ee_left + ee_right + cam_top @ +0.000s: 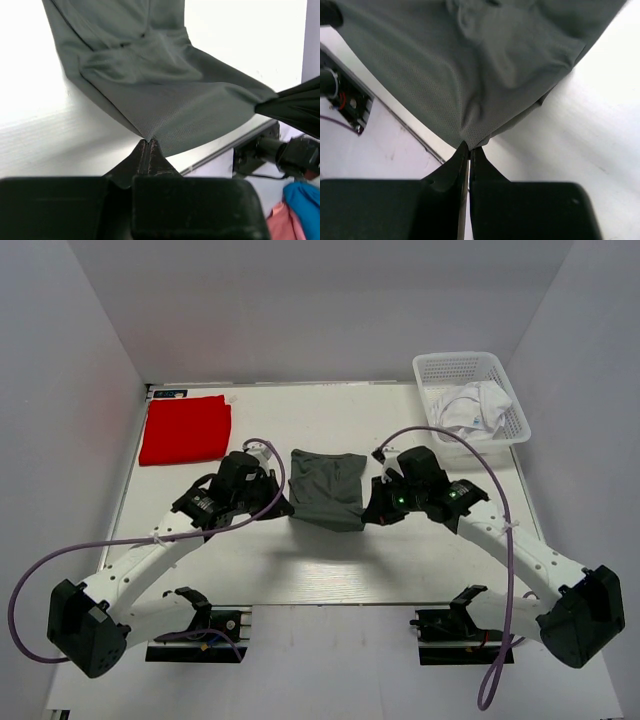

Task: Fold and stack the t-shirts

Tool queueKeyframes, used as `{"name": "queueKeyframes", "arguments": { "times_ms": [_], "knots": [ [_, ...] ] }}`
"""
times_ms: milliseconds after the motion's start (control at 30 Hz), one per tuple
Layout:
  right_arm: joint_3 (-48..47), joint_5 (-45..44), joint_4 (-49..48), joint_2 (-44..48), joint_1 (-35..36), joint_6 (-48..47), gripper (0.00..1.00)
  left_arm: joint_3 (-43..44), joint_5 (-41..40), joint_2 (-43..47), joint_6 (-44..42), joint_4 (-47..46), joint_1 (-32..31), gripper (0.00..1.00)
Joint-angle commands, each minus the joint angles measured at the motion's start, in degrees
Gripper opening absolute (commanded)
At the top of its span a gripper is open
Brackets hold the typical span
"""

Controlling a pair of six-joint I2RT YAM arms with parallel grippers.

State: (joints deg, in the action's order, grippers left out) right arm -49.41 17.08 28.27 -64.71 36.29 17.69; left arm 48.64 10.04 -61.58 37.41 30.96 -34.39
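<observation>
Closest to each wrist camera are my own tools, both clamped tight on cloth. My left tool (148, 142) pinches the near left corner of the dark grey-green t-shirt (328, 485), and my right tool (469, 148) pinches its near right corner, jaws pressed together with only fabric between them. From overhead, this t-shirt sits in the middle of the white worktop (300, 565), between my two arms. Its near edge is lifted and stretched between the tools, casting a shadow below, while its far part lies rumpled on the worktop. A bright red t-shirt (185, 428) lies folded flat at the far left corner, well apart from the grey-green one. A white mesh basket (450, 363) stands at the far right corner, with white t-shirts (472, 406) crumpled inside it.
</observation>
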Motion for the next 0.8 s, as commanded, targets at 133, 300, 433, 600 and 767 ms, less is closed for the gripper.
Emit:
{"name": "queueKeyframes", "arguments": {
  "times_ms": [133, 300, 433, 600, 767],
  "knots": [
    [-8.24, -2.15, 3.11, -7.26, -3.76, -1.26, 0.0, 6.27, -10.47, -2.83, 3.28, -0.47, 1.69, 0.0],
    [-11.93, -0.91, 1.17, -10.78, -6.31, -1.78, 0.0, 12.08, -20.75, -8.63, 4.87, 3.84, 1.7, 0.0],
    [-15.89, 0.14, 1.35, -13.69, -8.17, -1.7, 0.0, 16.56, -22.52, -13.2, 4.87, 3.06, 1.7, 0.0],
    [-18.88, 2.16, 0.91, -16.68, -10.8, -1.7, 0.0, 21.66, -25.42, -19.35, 4.34, 1.92, 2.83, 0.0],
    [-22.13, 4.98, 2.14, -21.16, -13.18, -3.89, 0.0, 26.85, -26.57, -25.33, 3.2, 1.91, 4.6, 0.0]
  ]
}}
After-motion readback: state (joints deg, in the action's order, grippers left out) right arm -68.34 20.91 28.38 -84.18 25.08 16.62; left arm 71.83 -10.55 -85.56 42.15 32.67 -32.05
